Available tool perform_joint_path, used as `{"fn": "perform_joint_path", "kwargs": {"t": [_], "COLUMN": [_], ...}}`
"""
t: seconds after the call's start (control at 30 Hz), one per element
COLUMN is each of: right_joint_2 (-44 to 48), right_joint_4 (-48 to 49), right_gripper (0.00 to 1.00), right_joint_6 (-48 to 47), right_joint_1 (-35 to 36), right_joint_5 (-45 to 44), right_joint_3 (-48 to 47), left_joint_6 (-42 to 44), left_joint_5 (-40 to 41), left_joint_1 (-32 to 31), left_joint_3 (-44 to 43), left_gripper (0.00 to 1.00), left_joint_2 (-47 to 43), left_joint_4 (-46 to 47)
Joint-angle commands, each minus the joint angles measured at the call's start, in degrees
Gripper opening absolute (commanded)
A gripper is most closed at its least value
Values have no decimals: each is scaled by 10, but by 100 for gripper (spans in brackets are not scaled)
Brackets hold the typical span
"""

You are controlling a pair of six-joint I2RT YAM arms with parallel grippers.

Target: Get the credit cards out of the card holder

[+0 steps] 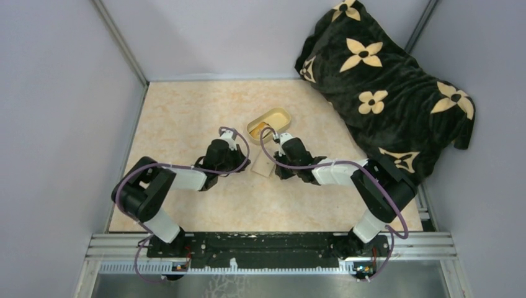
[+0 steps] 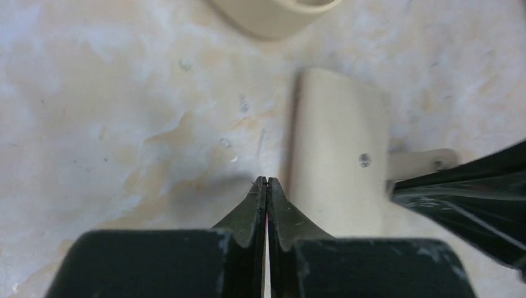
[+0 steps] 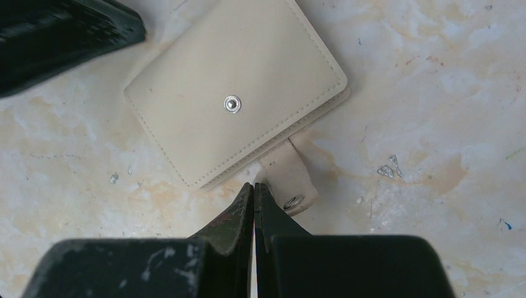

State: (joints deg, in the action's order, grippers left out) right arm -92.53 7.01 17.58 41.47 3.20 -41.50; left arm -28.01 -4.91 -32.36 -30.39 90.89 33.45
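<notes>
The card holder (image 3: pixel 236 99) is lying shut on the counter (image 3: pixel 434 93) between the clenched, empty left hand (image 2: pixel 267 181) and right hand (image 3: pixel 254 185), whose tips are seemingly touching its loose tab (image 3: pixel 290 183). Pinching that tab is coming next.

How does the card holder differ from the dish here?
The card holder is a flat, closed rectangle; the dish is oval with a raised rim. The card holder lies between the shut left gripper and shut right gripper; the dish sits farther back, beyond both. Both are pale and rest on the table.
</notes>
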Motion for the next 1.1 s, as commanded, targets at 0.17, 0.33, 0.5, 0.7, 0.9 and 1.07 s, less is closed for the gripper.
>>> {"fn": "perform_joint_path", "kwargs": {"t": [0.17,0.33,0.5,0.7,0.9,1.07], "right_joint_2": [-6,-17,-30,-32,-39,-54], "right_joint_4": [28,39,39,77,107,106], "right_gripper": [0,0,0,0,0,0], "right_joint_6": [-7,-5,-3,37,57,52], "right_joint_1": [-3,-8,-16,-48,-53,-54], "right_joint_5": [15,23,20,83,116,126], "right_joint_3": [-37,-40,-37,-17,-20,-30], "left_joint_6": [24,14,3,3,-1,-4], "left_joint_5": [11,-15,-28,-32,-36,-39], "left_joint_1": [2,2,1,-1,-12,-19], "left_joint_3": [-39,-39,-31,-27,-23,-20], "left_gripper": [2,2,2,1,1,1], "left_joint_2": [78,82,82,80,81,83], "left_joint_4": [-28,-26,-16,-15,-15,-10]}}
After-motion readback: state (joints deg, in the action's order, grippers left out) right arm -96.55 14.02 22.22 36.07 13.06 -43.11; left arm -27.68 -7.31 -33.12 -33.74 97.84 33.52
